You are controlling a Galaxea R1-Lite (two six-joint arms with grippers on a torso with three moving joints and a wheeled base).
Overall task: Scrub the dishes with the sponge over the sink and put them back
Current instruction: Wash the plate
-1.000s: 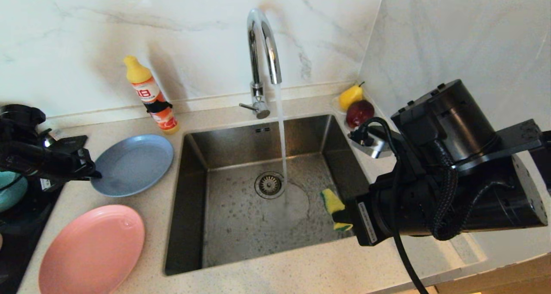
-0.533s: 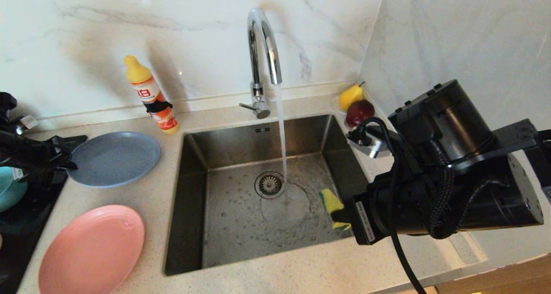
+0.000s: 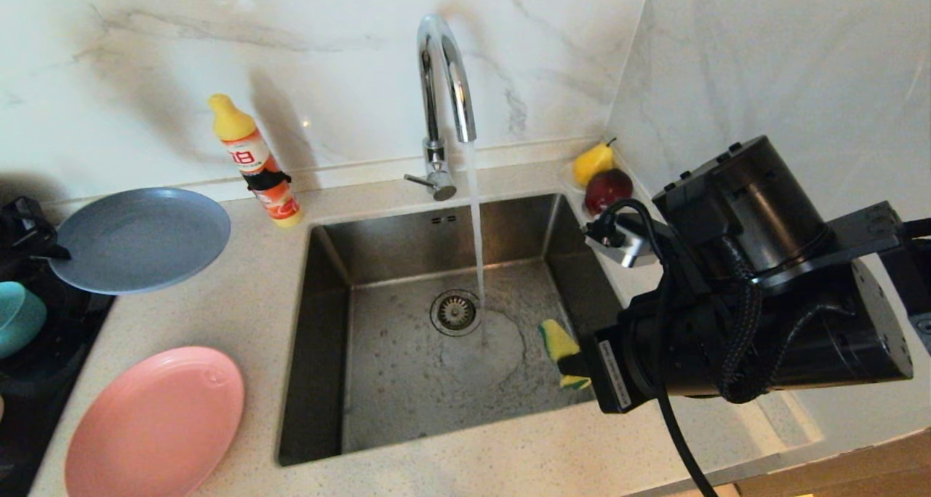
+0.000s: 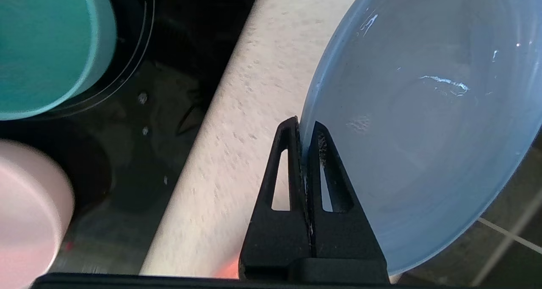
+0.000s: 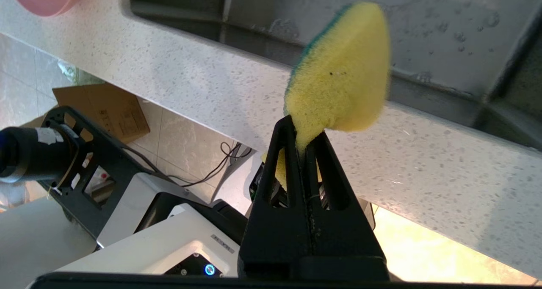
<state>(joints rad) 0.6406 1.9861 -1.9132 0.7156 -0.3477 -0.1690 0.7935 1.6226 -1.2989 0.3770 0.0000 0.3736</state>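
1. Left gripper (image 4: 304,132): closed tight on the rim of the grey plate (image 3: 138,239), one finger above the rim and one below. The plate juts out from the gripper toward the sink (image 3: 407,402), clear of the bench (image 3: 254,322).
2. Plate handling: looks stiff, thin and light. Water streaks show on its face, so I judge it slippery. An edge pinch leaves the whole plate hanging off one point; it could pivot or slip under scrubbing pressure.
3. Right gripper (image 5: 304,132): closed on the sponge (image 5: 341,69) partway along, a large part standing free beyond the fingertips and more of it on the other side of the fingers, over the sink's right side.
4. Sponge handling: soft and light, will bend under load.
5. Pink plate (image 3: 153,424) lies on the bench, well apart from both grippers. Teal bowl (image 4: 46,43) sits beside the left gripper.
6. Tap (image 3: 444,97) is running.
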